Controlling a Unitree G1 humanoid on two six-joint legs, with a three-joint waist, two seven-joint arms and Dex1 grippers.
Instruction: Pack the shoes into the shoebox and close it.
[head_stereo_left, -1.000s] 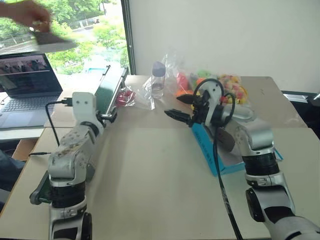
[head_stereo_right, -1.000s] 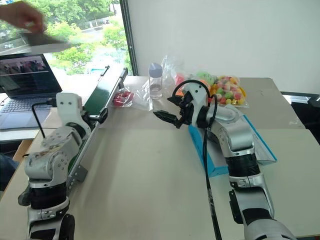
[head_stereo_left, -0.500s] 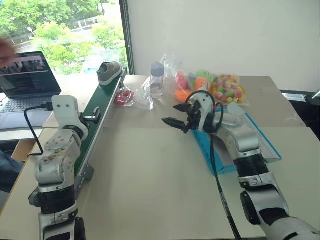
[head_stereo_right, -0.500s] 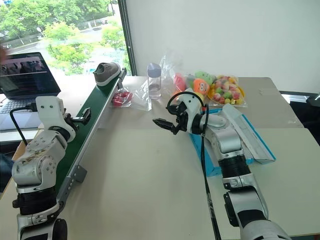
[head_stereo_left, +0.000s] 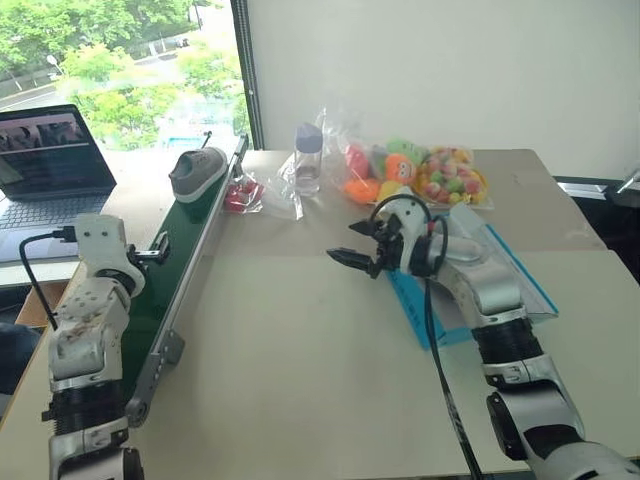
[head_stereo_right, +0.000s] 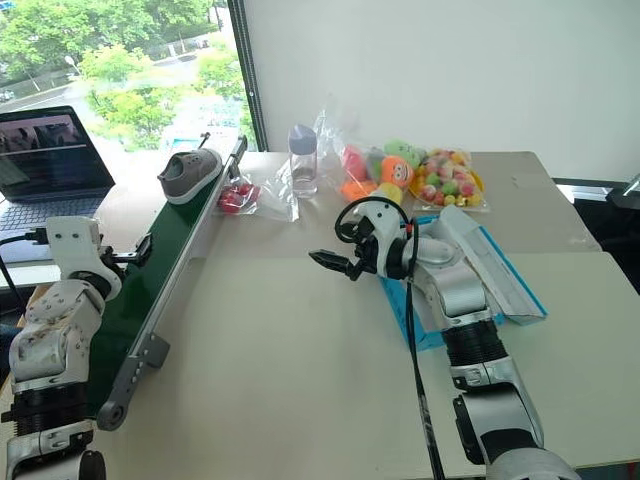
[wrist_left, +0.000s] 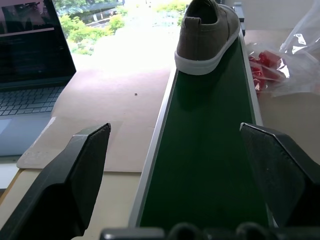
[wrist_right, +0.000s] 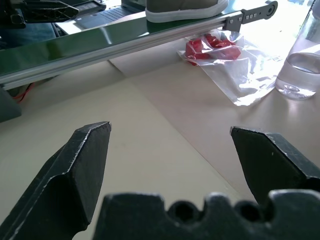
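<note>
Shoes first: I am holding my left gripper (wrist_left: 175, 145) spread wide and empty over the long dark-green conveyor belt (wrist_left: 210, 165), lined up with the grey fabric slip-on sneaker (wrist_left: 207, 35) sitting near the belt's far end. I should be closing across its white sole, squarely. My right gripper (head_stereo_right: 335, 262) is hovering wide and empty beside the bright blue cardboard shoebox (head_stereo_right: 410, 305). Beige worktop (head_stereo_right: 280, 380), window beyond.
</note>
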